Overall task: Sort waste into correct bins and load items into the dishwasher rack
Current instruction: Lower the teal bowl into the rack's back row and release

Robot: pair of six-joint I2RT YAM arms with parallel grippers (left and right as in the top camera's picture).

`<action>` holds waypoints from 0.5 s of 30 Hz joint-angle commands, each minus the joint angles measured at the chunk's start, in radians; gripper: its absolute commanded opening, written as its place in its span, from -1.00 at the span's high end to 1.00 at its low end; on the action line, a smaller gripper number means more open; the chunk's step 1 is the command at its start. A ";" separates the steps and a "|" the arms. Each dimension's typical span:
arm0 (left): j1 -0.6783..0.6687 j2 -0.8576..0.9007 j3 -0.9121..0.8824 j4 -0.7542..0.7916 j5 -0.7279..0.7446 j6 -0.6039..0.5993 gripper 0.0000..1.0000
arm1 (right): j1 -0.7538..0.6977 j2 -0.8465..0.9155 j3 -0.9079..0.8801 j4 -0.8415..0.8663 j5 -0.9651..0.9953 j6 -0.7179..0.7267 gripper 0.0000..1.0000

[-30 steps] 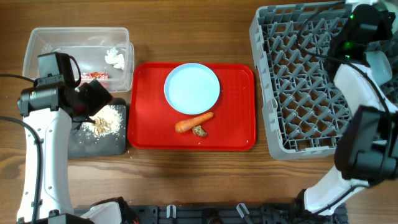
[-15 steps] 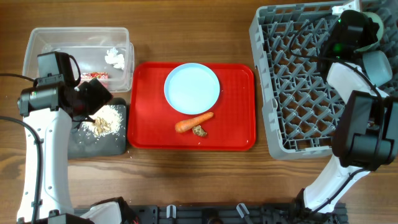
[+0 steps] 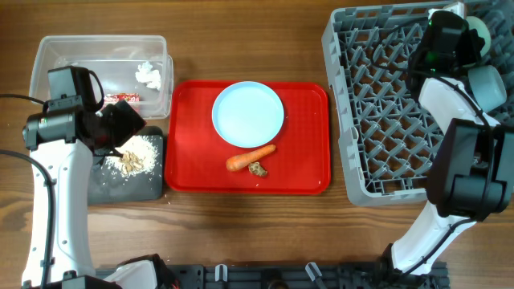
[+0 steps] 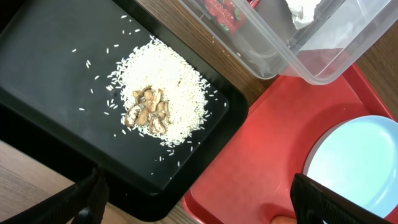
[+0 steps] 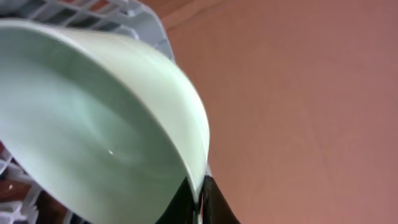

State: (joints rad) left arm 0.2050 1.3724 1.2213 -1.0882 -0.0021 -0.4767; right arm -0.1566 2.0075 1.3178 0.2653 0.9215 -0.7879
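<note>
My right tool (image 5: pixel 200 193) is pinched shut on the rim of a mint bowl (image 5: pixel 93 124) at the far corner of the dishwasher rack (image 3: pixel 377 104). My left tool (image 4: pixel 199 205) hangs wide open and empty over the black tray (image 4: pixel 50 74) of rice (image 4: pixel 165 93). The tissue (image 3: pixel 148 75) and red wrapper (image 3: pixel 122 98) lie in the clear tub (image 3: pixel 48 56); the light-blue dish (image 3: pixel 248 112), carrot (image 3: pixel 250 157) and brown scrap (image 3: pixel 258 169) wait on the red tray (image 3: pixel 309 160).
</note>
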 commanded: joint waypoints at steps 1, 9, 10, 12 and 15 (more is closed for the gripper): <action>0.005 -0.015 0.007 0.003 0.012 -0.010 -0.90 | 0.016 0.029 -0.026 -0.069 -0.008 0.071 0.86; 0.005 -0.015 0.007 0.003 0.012 -0.010 -0.90 | 0.043 0.027 -0.026 -0.163 0.030 0.188 0.70; 0.005 -0.015 0.007 0.004 0.012 -0.010 -0.91 | 0.047 0.027 -0.026 -0.182 0.029 0.203 0.66; 0.005 -0.015 0.007 0.007 0.013 -0.010 -0.90 | 0.056 0.027 -0.026 -0.216 0.029 0.241 0.59; 0.005 -0.015 0.006 0.007 0.013 -0.010 -0.91 | 0.070 0.027 -0.026 -0.264 0.028 0.295 0.47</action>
State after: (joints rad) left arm 0.2050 1.3724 1.2213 -1.0832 0.0017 -0.4767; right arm -0.1024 2.0151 1.2976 0.0254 0.9607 -0.5938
